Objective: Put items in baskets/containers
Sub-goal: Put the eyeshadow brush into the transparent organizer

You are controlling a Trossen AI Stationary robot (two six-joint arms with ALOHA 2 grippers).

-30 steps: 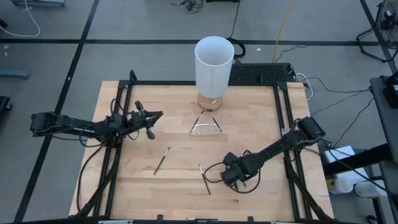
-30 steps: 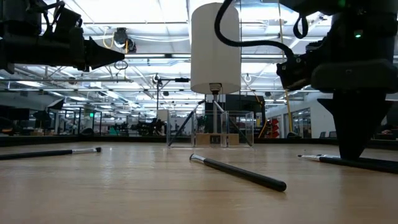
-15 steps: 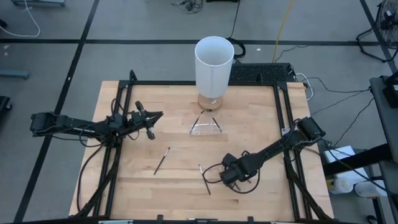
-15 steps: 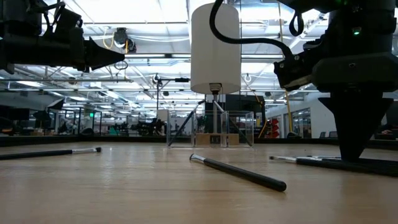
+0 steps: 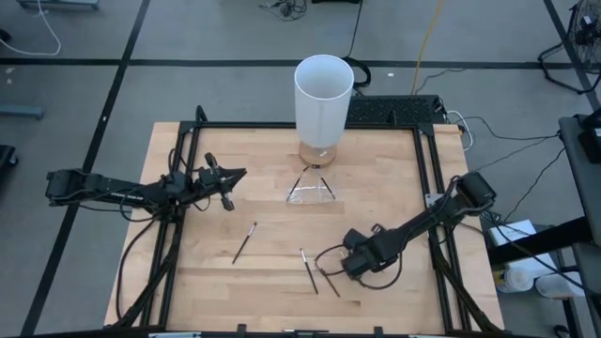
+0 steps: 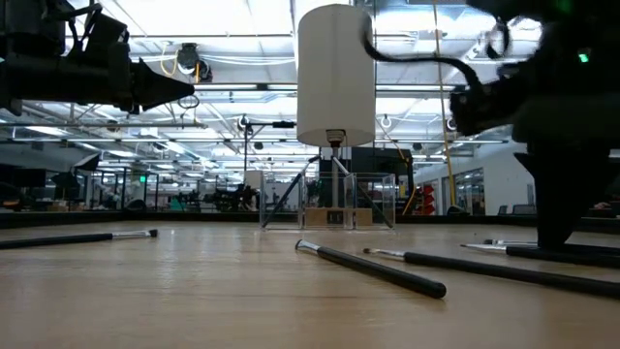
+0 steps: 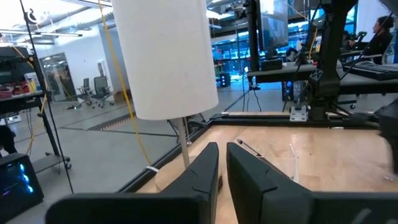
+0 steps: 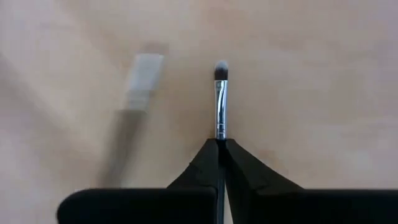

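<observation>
Right gripper pinches one stick near the desk's front edge

The right gripper is clamped on a thin stick; the grip is near its end, so it may swivel or slip before reaching the clear container mid-desk. Left gripper waits, nearly closed

Setting: a robotics laboratory inside a large open-plan hall.
Workstation: a wooden tabletop bounded by a black metal frame, with two dark arms mounted at its sides.
Floor: grey, marked with dark tape lines; loose cables run across it.
Ceiling: exposed industrial structure with rows of strip lights, seen from table height.
Background: office chairs, monitors, equipment stands and glass partitions beyond the tabletop.
Occupant: a person seated at a distant workstation.
</observation>
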